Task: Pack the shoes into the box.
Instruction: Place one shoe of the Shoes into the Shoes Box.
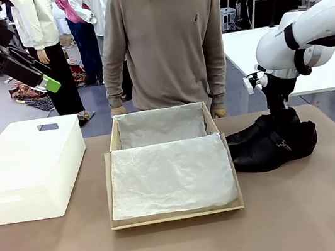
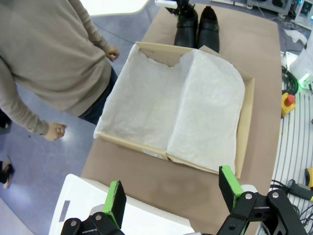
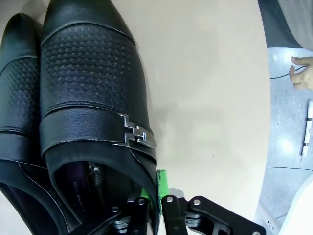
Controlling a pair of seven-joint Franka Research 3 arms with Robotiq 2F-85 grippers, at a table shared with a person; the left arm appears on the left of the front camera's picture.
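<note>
At rt gripper (image 3: 155, 190): clamped on the side wall of one of the shoes (image 3: 88, 83), one green pad inside the opening, the other outside. Just ahead of the fingertips, silver buckle (image 3: 134, 134) across the strap. Farther ahead, dotted toe, pointing away. Pressed against that shoe's other side, second shoe, parallel. On the gripper's open side, bare tan table (image 3: 205, 73).

At lt gripper (image 2: 173, 193): spread wide, holding nothing, raised high over the table. Right below the fingers, corner of white box (image 2: 83, 196). Beyond that, strip of table, then box (image 2: 247, 112), open, cardboard, lined w/ crumpled white tissue (image 2: 195, 98). Past the box's far end, both shoes, side by side on the table, outside the box, just beside it. Off to one side of the box, person (image 2: 44, 58) in beige sweater, standing, a hand (image 2: 56, 131) loosely curled, off the table.
</note>
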